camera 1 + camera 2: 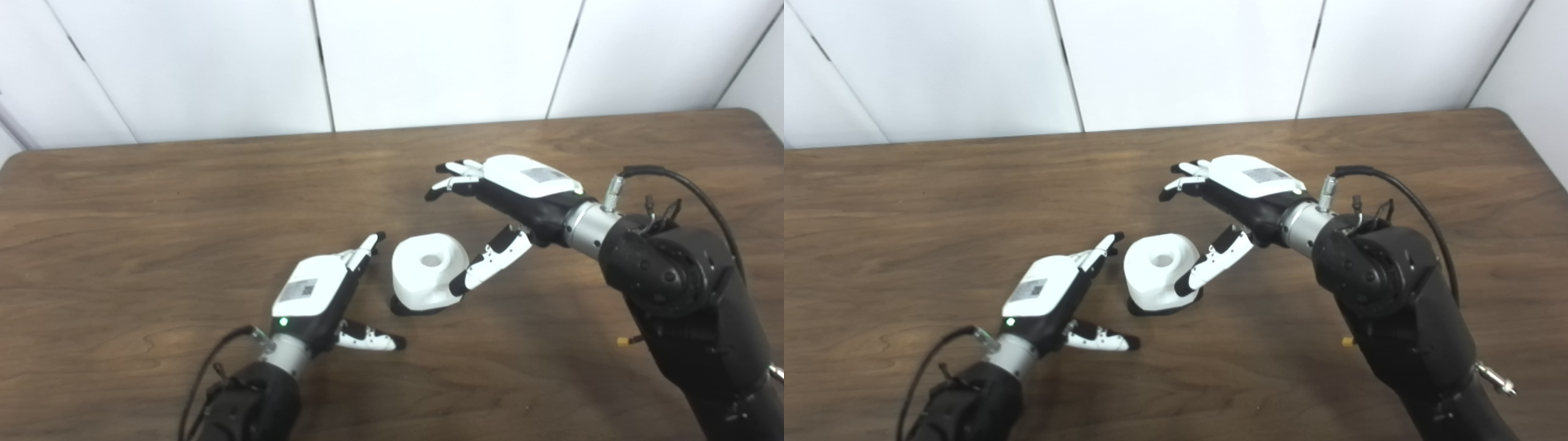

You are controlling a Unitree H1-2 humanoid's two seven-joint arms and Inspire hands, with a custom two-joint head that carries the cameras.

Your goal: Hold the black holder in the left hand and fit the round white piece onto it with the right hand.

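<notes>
The round white piece with a hole in its top sits on the black holder, of which only a thin dark rim shows beneath it on the table. My left hand lies open just left of them, fingers pointing toward the piece, touching nothing. My right hand hovers open to the right and behind, palm down; its thumb hangs above the right side of the white piece while its fingers spread in the air beyond it.
The brown wooden table runs to a white panelled wall at the back. My bulky right forearm fills the lower right, with a looping black cable above it. The left arm's cable curls at the lower left.
</notes>
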